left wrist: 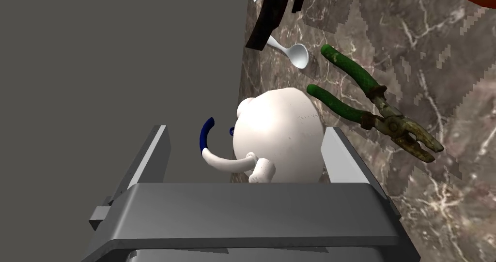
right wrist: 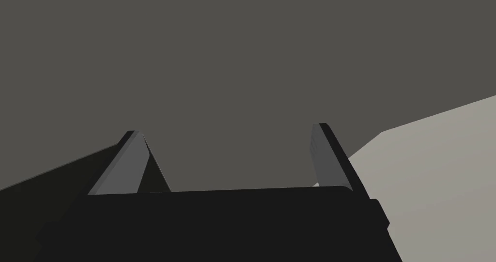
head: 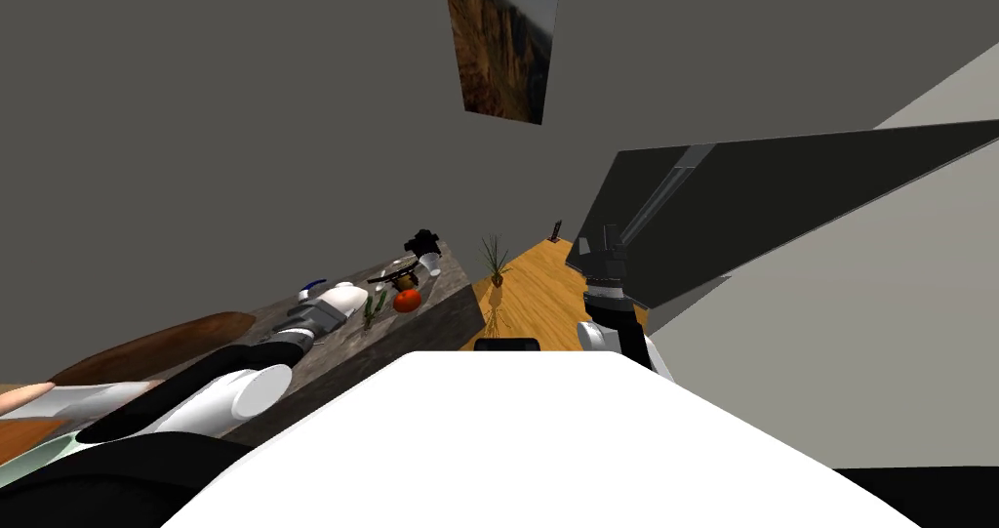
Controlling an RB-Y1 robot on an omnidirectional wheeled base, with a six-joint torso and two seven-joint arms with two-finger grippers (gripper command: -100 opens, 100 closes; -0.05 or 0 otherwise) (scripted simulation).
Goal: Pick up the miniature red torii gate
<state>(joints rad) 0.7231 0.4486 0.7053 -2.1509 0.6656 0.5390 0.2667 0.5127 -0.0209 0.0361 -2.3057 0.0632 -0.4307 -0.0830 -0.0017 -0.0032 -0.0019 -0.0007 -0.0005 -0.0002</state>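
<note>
The small gate-shaped frame (head: pixel 398 279) stands far along the marble-topped counter (head: pixel 444 307), and it shows dark brown to black. In the left wrist view its dark post and crossbeam (left wrist: pixel 269 17) rise beyond the fingertips. A red-orange round thing (head: pixel 407 301) sits right beside it. My left gripper (head: pixel 320 315) (left wrist: pixel 247 150) is open over the counter's wall-side edge. A white rounded pot with a blue-tipped curl (left wrist: pixel 278 133) sits between its fingertips, well short of the gate. My right gripper (head: pixel 598 251) (right wrist: pixel 232 147) is open, raised to the right beside a dark panel.
Green-handled pliers (left wrist: pixel 373 106) and a white spoon (left wrist: pixel 293 53) lie on the counter between the pot and the gate. Past the gate stand a white cup (head: pixel 429 264) and a black object (head: pixel 422 242). A potted plant (head: pixel 495 262) stands on the wooden floor beyond the counter's end.
</note>
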